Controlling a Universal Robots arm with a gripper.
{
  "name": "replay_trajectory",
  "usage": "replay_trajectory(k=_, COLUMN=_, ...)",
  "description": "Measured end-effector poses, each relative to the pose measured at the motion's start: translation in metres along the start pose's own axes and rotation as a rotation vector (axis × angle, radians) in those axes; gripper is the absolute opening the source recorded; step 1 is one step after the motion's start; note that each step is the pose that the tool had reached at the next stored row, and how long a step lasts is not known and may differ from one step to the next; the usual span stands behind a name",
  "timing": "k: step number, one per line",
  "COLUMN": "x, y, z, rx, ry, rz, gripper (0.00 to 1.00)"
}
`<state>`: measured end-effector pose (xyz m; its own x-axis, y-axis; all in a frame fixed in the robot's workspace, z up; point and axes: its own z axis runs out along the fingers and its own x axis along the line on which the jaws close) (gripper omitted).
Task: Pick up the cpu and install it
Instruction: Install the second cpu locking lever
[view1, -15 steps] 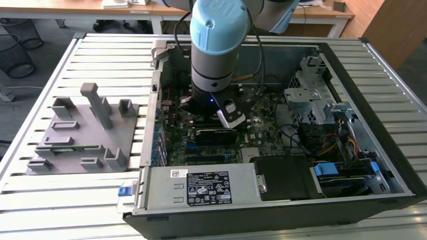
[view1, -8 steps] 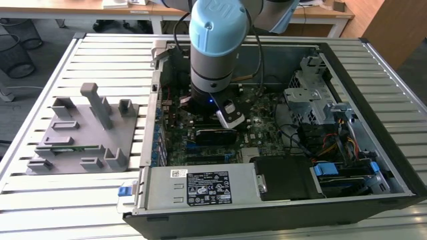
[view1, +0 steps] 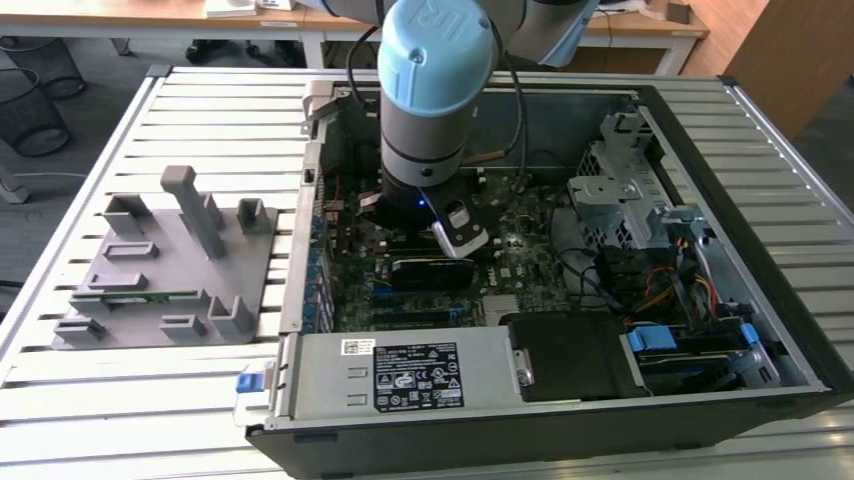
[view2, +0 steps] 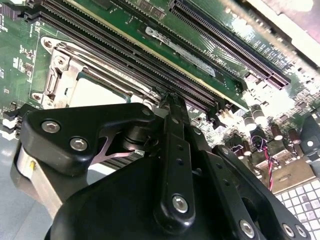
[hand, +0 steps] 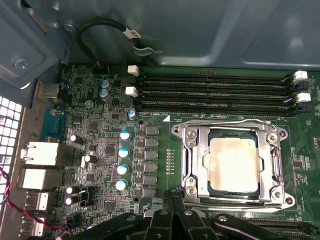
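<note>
Inside the open computer case (view1: 747, 200), the cpu (hand: 234, 165) lay seated within its socket frame (hand: 192, 150); our hand (hand: 172, 197) hovered just beside it, fingers pressed together, empty. A careless descent could have scraped the frame.

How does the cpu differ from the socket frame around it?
The cpu is a flat, pale, matte square; the frame is shiny bare metal with screws at its corners. The cpu is solid across its top, while the frame is an open ring bordering it. Both are squarish and lie flat on the green board.
</note>
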<state>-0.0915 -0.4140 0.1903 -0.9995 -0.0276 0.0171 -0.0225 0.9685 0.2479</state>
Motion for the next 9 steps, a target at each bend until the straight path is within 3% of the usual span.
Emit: replay_trajectory(k=9, x=-0.0001, y=0.0001, z=0.0015, rx=-0.001, ry=-0.0001, rz=0.0, gripper=0.11)
